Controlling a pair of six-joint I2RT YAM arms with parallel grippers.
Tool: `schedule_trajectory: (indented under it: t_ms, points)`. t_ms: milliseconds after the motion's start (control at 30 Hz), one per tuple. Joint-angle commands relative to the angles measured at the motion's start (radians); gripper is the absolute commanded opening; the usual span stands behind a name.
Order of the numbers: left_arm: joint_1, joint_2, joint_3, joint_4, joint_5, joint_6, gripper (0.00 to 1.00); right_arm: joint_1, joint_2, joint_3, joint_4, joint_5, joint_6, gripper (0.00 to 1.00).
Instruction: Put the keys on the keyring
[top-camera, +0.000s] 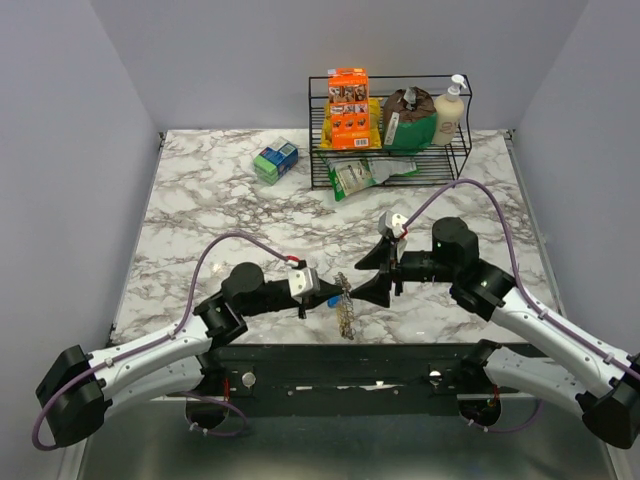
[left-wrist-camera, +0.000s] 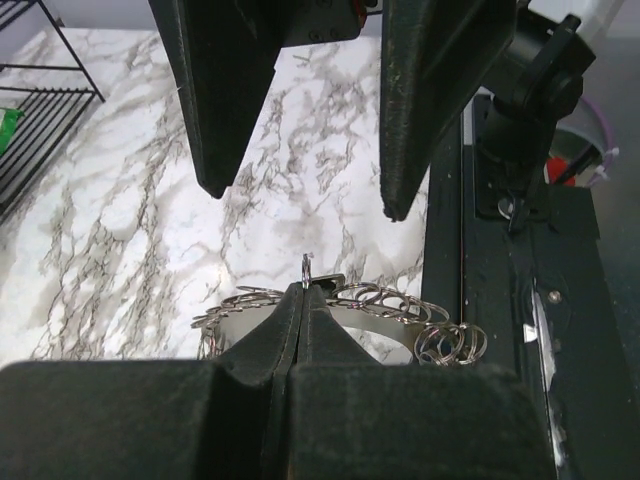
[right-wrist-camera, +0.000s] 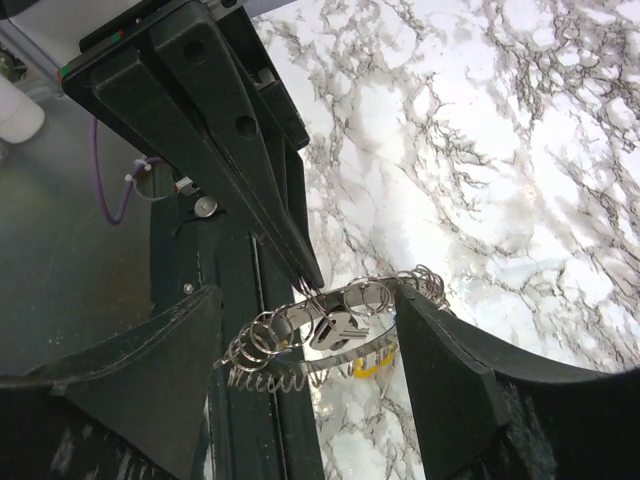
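The keyring, a thin silvery loop hung with many small wire rings, is held well above the marble table near its front edge, between the two arms. In the right wrist view a silver key lies against the underside of the loop, with a yellow key head just below it. Whether either is threaded on the loop cannot be told, as the parts overlap and are small.

The left gripper reaches in from the left with its fingers pressed together, pinching the near side of the keyring. The right gripper faces it from the right with its jaws spread wide. One finger stands on each side of the loop, and neither is seen touching it.

At the far edge of the table stands a black wire rack holding an orange box, packets and a pump bottle. A small blue-green box lies just to the left of the rack.
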Motion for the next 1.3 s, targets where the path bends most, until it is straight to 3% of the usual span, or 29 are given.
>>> schedule_trajectory:
  t_ms: [0,267,567,633,767,1267]
  points:
    - [-0.001,-0.055,-0.085,0.343,-0.042,-0.057,0.00,0.003,-0.029,-0.019,0.052,0.036,0.023,0.77]
    - [-0.001,-0.082,-0.151,0.508,-0.050,-0.081,0.00,-0.003,-0.052,-0.022,0.092,-0.008,0.032,0.77]
    - [-0.001,-0.083,-0.192,0.634,0.032,-0.092,0.00,-0.022,-0.068,-0.024,0.186,-0.172,0.035,0.74]
    - [-0.001,-0.086,-0.192,0.639,0.045,-0.092,0.00,-0.025,-0.077,-0.025,0.198,-0.218,0.026,0.71]
    - [-0.001,-0.098,-0.194,0.641,0.091,-0.085,0.00,-0.034,-0.101,-0.035,0.215,-0.250,0.010,0.54]
    - [-0.001,-0.118,-0.169,0.604,0.153,-0.095,0.00,-0.045,-0.017,-0.009,0.223,-0.381,0.004,0.50]
